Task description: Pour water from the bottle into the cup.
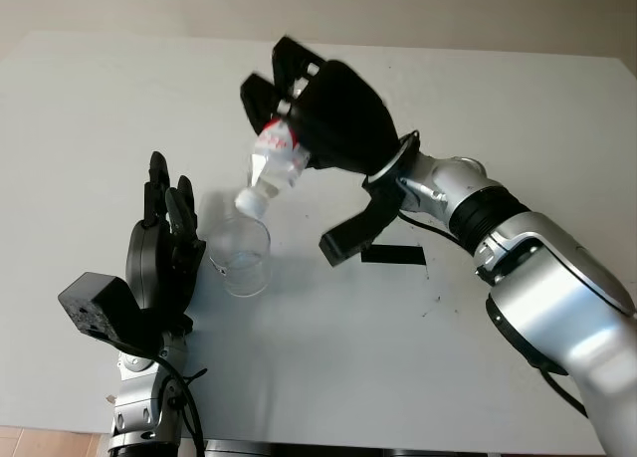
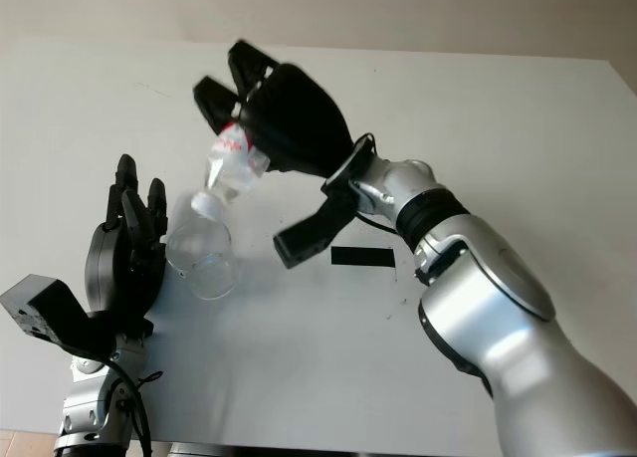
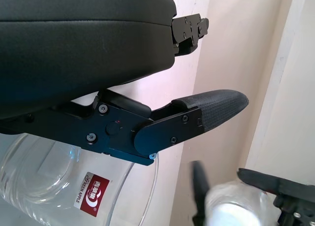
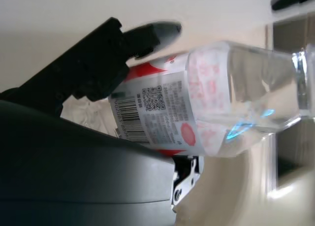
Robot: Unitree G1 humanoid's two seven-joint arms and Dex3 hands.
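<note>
My right hand [image 1: 299, 104] is shut on a clear plastic bottle [image 1: 275, 158] with a red and white label [image 4: 167, 108]. The bottle is tilted mouth-down, its neck [image 1: 251, 200] right above the rim of a clear glass cup [image 1: 242, 256] standing on the white table [image 1: 100, 109]. My left hand [image 1: 164, 243] stands upright just left of the cup, close beside it, holding nothing. In the left wrist view the cup [image 3: 74, 186] with its red sticker lies next to the left hand's fingers [image 3: 211, 108].
A black rectangular strip [image 1: 393, 255] lies flat on the table right of the cup, below my right forearm [image 1: 468, 203]. The table's far edge meets a beige wall.
</note>
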